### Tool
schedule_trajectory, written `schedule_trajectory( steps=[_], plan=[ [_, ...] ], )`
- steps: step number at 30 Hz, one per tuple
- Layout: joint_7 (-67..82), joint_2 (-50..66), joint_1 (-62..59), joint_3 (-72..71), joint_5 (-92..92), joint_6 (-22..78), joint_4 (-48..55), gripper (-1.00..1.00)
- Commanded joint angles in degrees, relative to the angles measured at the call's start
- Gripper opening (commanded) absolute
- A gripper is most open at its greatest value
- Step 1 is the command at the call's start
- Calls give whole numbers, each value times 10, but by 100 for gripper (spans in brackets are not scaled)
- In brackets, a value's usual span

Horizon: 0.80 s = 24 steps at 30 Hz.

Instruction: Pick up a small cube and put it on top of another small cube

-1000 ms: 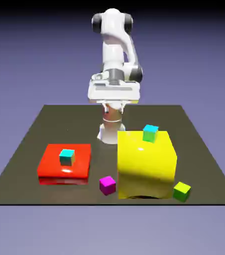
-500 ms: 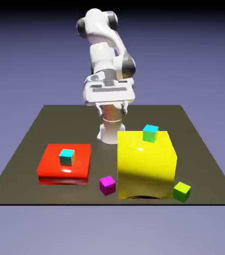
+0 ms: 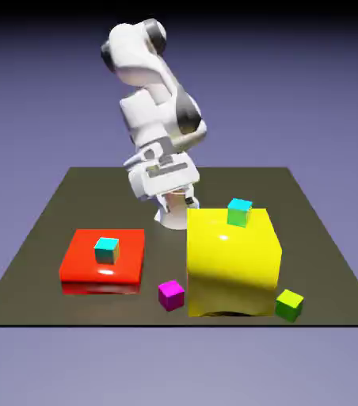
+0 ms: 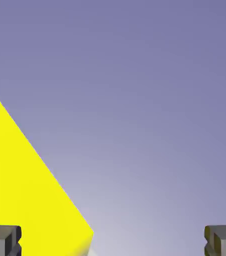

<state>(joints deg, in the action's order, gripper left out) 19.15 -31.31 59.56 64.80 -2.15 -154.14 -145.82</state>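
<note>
The magenta-pink small cube (image 3: pixel 171 295) lies on the table just to the exterior view's left of the big yellow block (image 3: pixel 234 262). On the block's top, near its back edge, rests the cyan-topped cube with green-teal faces (image 3: pixel 239 212). My gripper (image 3: pixel 175 192) hangs tilted high over the back of the table, well behind and above both cubes. The hand view shows it open (image 4: pixel 112 242), its fingertips (image 4: pixel 3 240) wide apart with nothing between them. There, only a slice of the yellow block (image 4: pixel 25 190) and backdrop show; neither cube is visible.
A flat red slab (image 3: pixel 103 258) at the exterior view's left carries a twin cyan cube with darker sides (image 3: pixel 107 250). A lime-green cube (image 3: pixel 289 304) sits at the yellow block's front right corner. The robot's base (image 3: pixel 173 214) stands behind the block.
The arm has leaned toward the exterior view's left and the hand has tilted and dropped a little. No cube has moved.
</note>
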Motion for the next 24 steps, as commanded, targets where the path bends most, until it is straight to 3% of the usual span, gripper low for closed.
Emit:
schedule_trajectory(
  steps=[1, 24],
  plan=[
    [20, 0, 19, 21, -1, 6, 5, 0],
    [474, 10, 453, 498, -17, 153, 117, 0]
  ],
)
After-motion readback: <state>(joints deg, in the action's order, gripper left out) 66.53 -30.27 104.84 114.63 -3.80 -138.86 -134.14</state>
